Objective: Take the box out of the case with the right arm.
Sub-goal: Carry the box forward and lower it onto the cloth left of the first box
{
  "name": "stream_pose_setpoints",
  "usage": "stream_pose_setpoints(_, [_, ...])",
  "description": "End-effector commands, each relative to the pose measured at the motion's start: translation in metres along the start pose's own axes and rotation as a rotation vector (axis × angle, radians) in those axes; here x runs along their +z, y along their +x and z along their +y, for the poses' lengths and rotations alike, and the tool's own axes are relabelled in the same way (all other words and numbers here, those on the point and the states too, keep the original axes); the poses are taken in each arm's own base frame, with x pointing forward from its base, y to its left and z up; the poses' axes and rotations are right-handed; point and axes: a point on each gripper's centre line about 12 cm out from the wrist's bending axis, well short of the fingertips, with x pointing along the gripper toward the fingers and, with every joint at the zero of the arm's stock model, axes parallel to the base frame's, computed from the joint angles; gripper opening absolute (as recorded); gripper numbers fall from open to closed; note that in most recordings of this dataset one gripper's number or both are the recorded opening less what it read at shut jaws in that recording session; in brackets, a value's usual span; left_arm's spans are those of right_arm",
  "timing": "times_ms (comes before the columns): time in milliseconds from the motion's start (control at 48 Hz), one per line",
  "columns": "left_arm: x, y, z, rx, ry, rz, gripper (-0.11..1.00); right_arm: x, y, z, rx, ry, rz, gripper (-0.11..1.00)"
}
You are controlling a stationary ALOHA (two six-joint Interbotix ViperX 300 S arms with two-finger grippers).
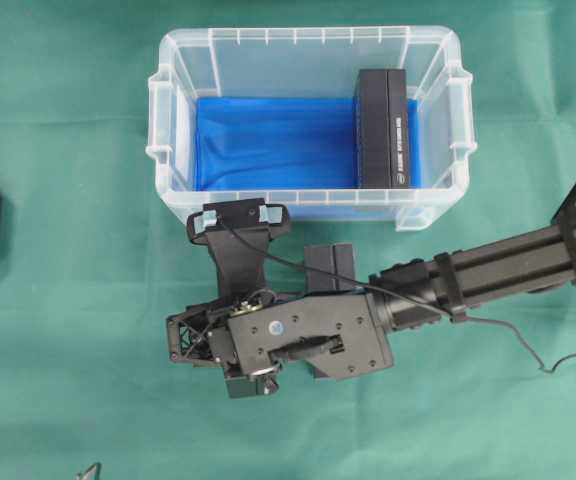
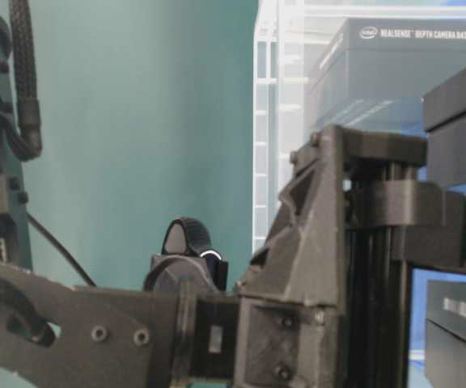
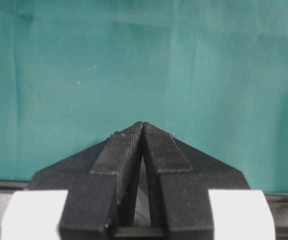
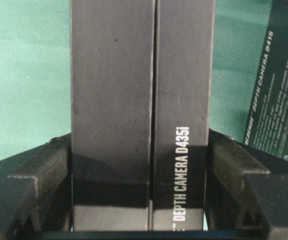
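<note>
The right gripper (image 4: 139, 165) clamps a black RealSense depth camera box (image 4: 139, 100) between wide-set fingers (image 4: 39, 175), outside and nearer than the clear case (image 1: 168, 120), so a tilted or loosened grip could drop it onto the green cloth (image 1: 58, 300). Another black box (image 1: 383, 130) stands at the case's right on the blue lining (image 1: 268, 140); the left gripper (image 3: 143, 135) is closed and empty.

Box (image 1: 383, 128) in case (image 1: 178, 110) (right end).

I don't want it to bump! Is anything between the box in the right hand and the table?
Nothing visible is. The right hand holds the box outside the case, over the green cloth.
</note>
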Motion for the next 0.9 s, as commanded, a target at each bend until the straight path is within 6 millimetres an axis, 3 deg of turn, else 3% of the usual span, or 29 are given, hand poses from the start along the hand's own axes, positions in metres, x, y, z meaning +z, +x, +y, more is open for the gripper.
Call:
stream_pose_setpoints(0, [0.0025,-0.0037,-0.0002,-0.002,0.0,-0.018,0.0,0.0047,-0.0209,0.0051,0.049,0.005,0.009,0.68])
stream_pose_setpoints(813, [0.0027,-0.0033,-0.0002,-0.002,0.003,-0.017,0.0,0.008,-0.0199,0.0058,0.055,0.002,0.008,0.67])
stream_pose_setpoints(876, [0.0027,-0.0033,-0.0002,-0.002,0.003,-0.017,0.0,0.008,-0.0199,0.0062,0.058,0.002,0.008,0.79])
